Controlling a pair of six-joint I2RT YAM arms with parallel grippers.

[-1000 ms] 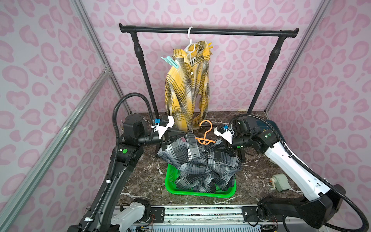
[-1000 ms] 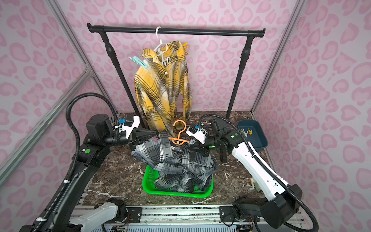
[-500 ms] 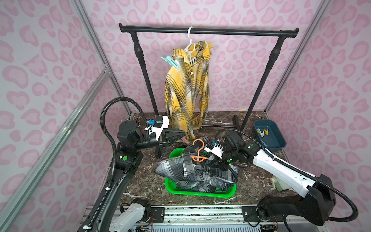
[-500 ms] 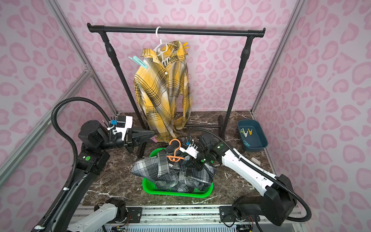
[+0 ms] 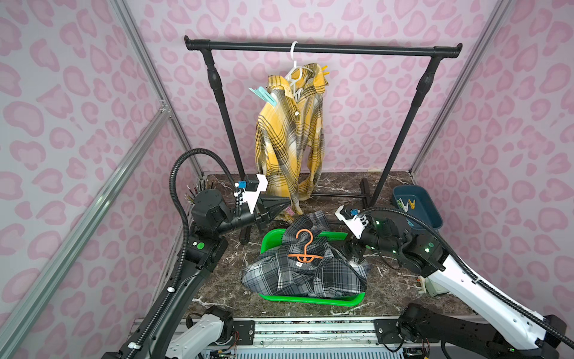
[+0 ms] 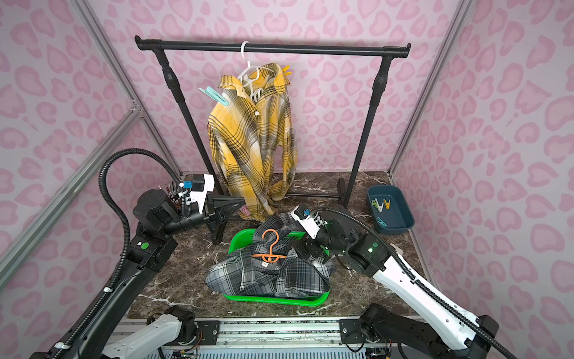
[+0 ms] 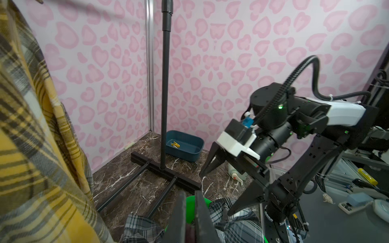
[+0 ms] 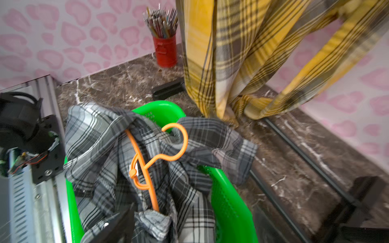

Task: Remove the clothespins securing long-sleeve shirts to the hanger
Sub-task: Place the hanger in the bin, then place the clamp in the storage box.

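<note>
A dark brown marble tabletop (image 5: 226, 289) with white veins is boxed in by walls (image 5: 512, 155) papered lilac with pink blotches and by aluminium posts (image 5: 93, 199) at the corners. Read as a clock face in both top views, a black garment rack (image 5: 323, 48) stands across 12 o'clock. From its bar a white hanger (image 5: 294, 65) carries the yellow plaid shirt (image 5: 289, 140), which hangs down to the surface. A mint clothespin (image 5: 262, 94) grips its shoulder on the 9 o'clock side, and a yellow clothespin (image 5: 324, 70) sits at the collar on the 3 o'clock side.

Towards 6 o'clock a green basket (image 5: 310, 300) holds the crumpled grey plaid shirt (image 5: 298, 276), which spills over the rim, with an orange hanger (image 5: 306, 248) lying on top. At 2 o'clock a blue bin (image 5: 428, 217) holds loose clothespins (image 5: 407, 203). A red cup of pencils (image 8: 165, 49) stands at 10 o'clock against the wall.

The left gripper (image 5: 284, 209), reaching in from 9 o'clock, has its fingers pressed together on a pinkish clothespin (image 5: 289, 212) just beside the yellow shirt's hem. The right gripper (image 7: 215, 193), coming from 4 o'clock, hovers at the basket's 3 o'clock edge with its fingers spread wide and empty.
</note>
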